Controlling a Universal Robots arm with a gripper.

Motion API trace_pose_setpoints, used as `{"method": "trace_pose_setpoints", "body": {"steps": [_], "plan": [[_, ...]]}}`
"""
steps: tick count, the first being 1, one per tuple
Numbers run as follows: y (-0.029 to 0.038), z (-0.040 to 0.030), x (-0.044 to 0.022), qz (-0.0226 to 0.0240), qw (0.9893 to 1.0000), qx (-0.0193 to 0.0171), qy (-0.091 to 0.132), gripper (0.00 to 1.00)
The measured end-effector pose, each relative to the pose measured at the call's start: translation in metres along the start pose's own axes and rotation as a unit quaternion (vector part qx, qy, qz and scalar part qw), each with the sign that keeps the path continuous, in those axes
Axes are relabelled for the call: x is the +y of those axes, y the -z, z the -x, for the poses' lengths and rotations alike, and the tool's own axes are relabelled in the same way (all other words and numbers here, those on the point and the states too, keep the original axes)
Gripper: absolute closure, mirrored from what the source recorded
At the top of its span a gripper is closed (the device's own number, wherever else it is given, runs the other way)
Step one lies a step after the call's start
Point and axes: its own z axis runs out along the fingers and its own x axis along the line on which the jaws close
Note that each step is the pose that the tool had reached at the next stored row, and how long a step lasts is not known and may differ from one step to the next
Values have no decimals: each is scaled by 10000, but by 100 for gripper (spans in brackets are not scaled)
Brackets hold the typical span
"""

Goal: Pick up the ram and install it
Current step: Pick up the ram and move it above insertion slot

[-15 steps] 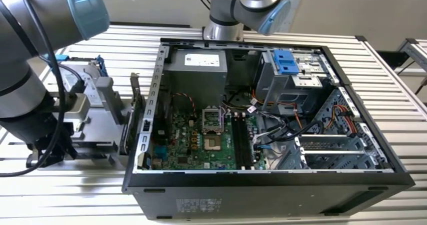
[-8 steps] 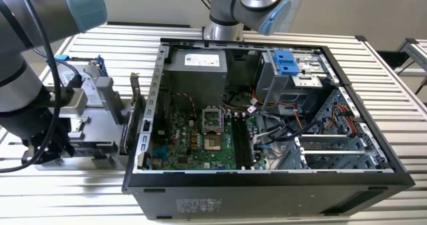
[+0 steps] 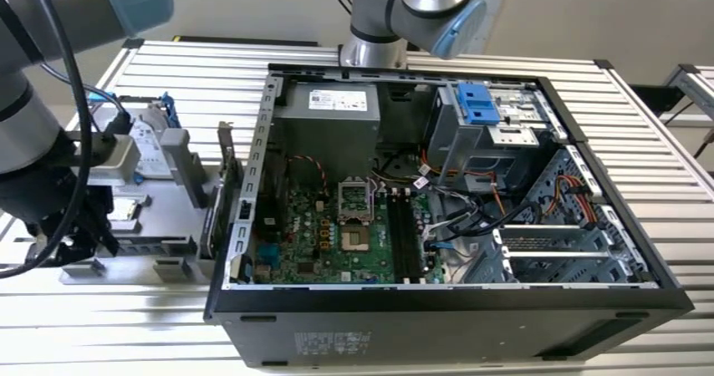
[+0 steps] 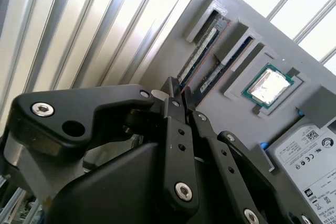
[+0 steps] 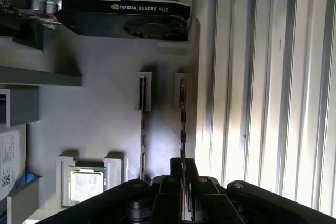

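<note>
Clamping ram [image 5: 182, 109], pincer [image 5: 183, 163] over tray [image 5: 100, 114]

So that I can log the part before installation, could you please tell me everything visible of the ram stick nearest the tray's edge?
The ram is a long, thin, dark circuit-board stick held on edge above the slot of the grey tray nearest that tray's edge. A second stick stands parallel beside it, apart. In the second wrist view the ram's face shows small components. The gripper straddles one end; the ram is already lifted out of its slot.
</note>
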Motion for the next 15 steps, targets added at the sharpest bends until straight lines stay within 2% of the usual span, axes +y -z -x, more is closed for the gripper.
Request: {"method": "trace_pose_setpoints", "body": {"steps": [15], "plan": [[157,1,1,0,10000,-8,0,100]]}}
